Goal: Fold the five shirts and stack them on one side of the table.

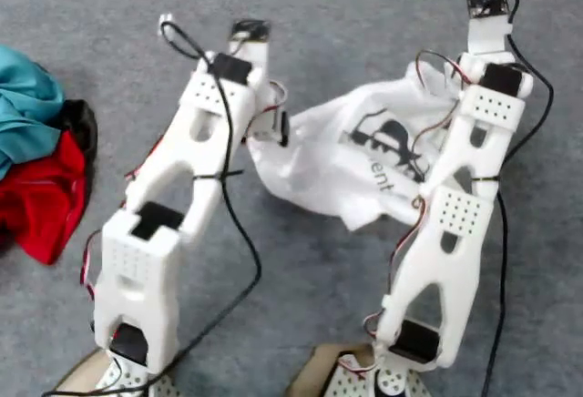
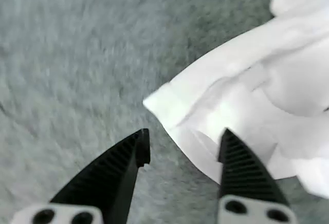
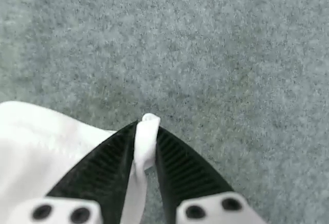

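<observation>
Teal shirt (image 1: 23,106): soft rumpled heap at the table's left edge, top of a loose pile.
Black shirt (image 1: 80,122): small dark bunch pressed against the teal one's right side.
Red shirt (image 1: 46,201): crumpled mound just below them, touching both, sagging toward the near edge.
Table (image 1: 364,15): grey, fuzzy, felt-like covering over the whole surface.
Left arm (image 1: 182,169): white perforated plastic shell with black cables, slanting from the near edge up to the white shirt's left end.
Left gripper (image 2: 185,136): black ribbed wedge fingers spread apart, one over bare table, the other over the shirt's hemmed corner; whether they touch it I cannot tell.
White shirt (image 1: 337,156): thin smooth fabric, creased and puffed, lying mid-table between the two arms, dark print facing up.
Shirt's long axis: runs left to right, tilting toward the far side at its right end; a folded corner (image 2: 169,106) points at the left gripper.
Right arm (image 1: 455,224): same white shell, lying over the shirt's right part.
Right gripper (image 3: 147,126): ribbed fingers pinched tight on a narrow upright fold of the white shirt (image 3: 41,147).
</observation>
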Tool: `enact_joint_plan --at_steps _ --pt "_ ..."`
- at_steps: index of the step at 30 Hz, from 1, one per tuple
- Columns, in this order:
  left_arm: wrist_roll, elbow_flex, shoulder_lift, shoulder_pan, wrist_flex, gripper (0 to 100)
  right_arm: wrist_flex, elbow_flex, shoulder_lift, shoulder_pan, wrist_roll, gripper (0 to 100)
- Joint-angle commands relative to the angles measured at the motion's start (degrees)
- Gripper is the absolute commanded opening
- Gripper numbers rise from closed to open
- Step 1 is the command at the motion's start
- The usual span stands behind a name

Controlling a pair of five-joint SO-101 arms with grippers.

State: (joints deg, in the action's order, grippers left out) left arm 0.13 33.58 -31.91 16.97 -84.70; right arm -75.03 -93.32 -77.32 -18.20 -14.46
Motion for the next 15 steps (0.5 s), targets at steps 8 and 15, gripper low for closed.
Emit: enact_joint_plan --at_steps 8,15 --pt "-21.27 15.38 -7.60 -0.79 -0.88 12 1.32 -2.24 0.57 -0.40 0.53 0.4" --pt "-25.76 16.26 -8.75 1.49 -5.80 14 1.32 -2.24 0.57 -0.22 0.44 0.4"
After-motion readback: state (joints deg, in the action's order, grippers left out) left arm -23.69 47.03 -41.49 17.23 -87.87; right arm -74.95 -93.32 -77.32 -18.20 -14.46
